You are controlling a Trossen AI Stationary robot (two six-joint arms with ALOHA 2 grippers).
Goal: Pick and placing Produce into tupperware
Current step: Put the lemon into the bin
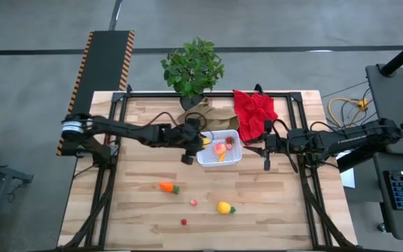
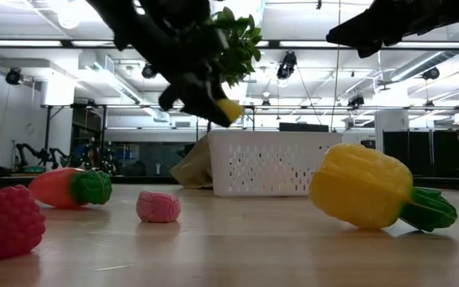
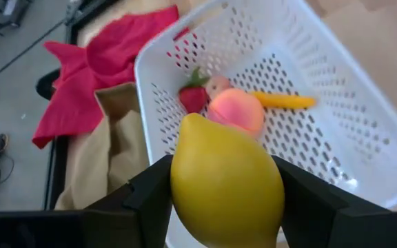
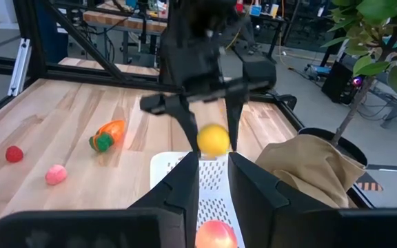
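Observation:
My left gripper point(image 1: 193, 145) hovers over the left rim of the white tupperware point(image 1: 231, 159) and is shut on a yellow lemon point(image 3: 226, 182). The right wrist view shows that gripper point(image 4: 212, 134) from the front, above the container. Inside the tupperware point(image 3: 336, 117) lie a strawberry point(image 3: 193, 96), a peach point(image 3: 236, 111) and an orange stick-shaped piece point(image 3: 282, 101). My right gripper point(image 1: 266, 148) waits just right of the container, fingers a little apart and holding nothing. On the bare wood lie a carrot point(image 1: 167, 187), a small pink piece point(image 1: 194, 202), a yellow green-tipped piece point(image 1: 224, 207) and a red berry point(image 1: 184, 222). My left gripper pinches the lemon between its two fingers, one on each flank point(image 3: 185, 180), around its widest part. The fingers point(image 4: 188, 124) come from above, at a slant. The lemon point(image 2: 229, 112) is lifted clear, hanging over the tupperware's left rim with its pointed end toward the container.
A crumpled brown paper bag point(image 1: 219, 119) and a red cloth point(image 1: 254, 112) lie just behind the tupperware, and a potted plant point(image 1: 193, 66) stands at the far edge. Black frame rails run along the table's sides. The near half of the table holds only the scattered produce.

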